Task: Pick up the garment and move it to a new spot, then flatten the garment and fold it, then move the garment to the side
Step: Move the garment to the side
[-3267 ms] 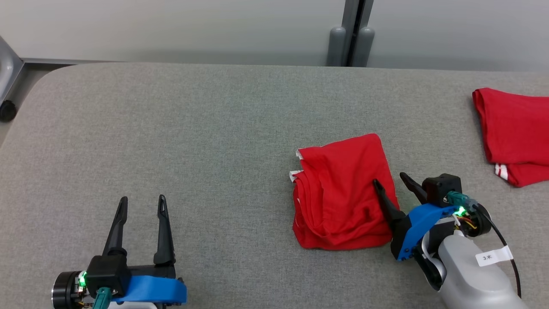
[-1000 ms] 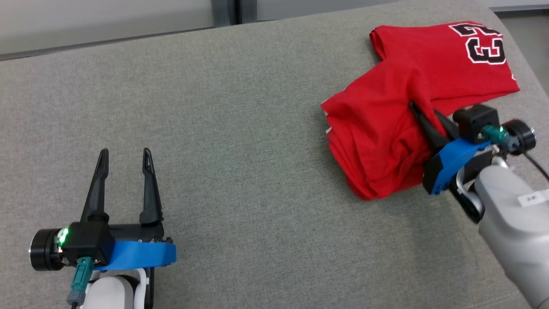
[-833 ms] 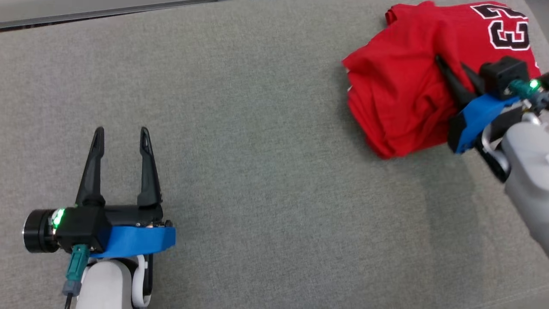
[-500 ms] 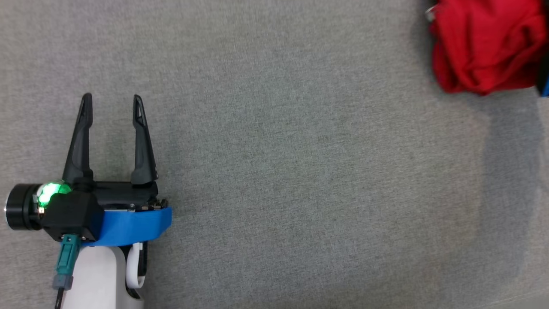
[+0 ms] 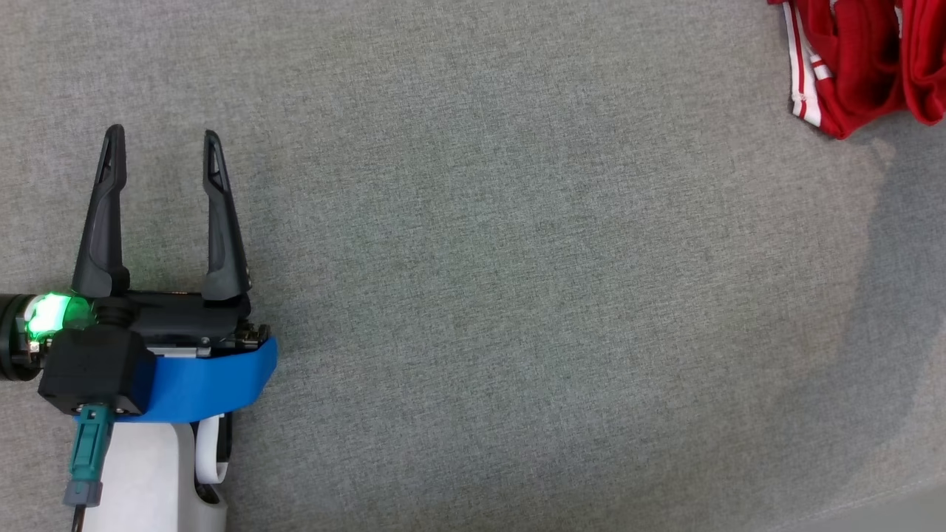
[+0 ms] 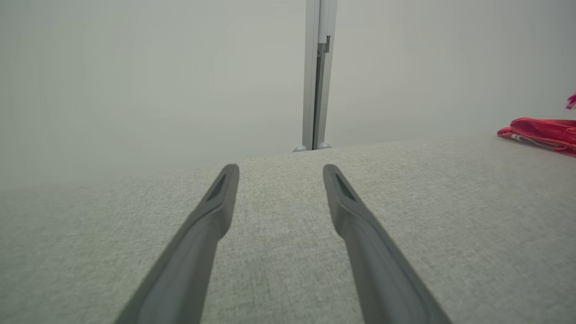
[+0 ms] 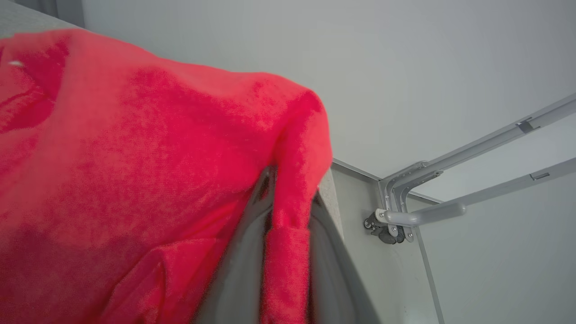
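red cloth garment (image 7: 135,135) swung aside
right gripper (image 7: 292,193) pinches its fold; it is now well right of the wide-open left gripper (image 5: 161,137), so only setting down seems to remain.

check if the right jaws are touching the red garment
Touching. The right wrist view shows a fold of the red garment pinched between the right jaws.
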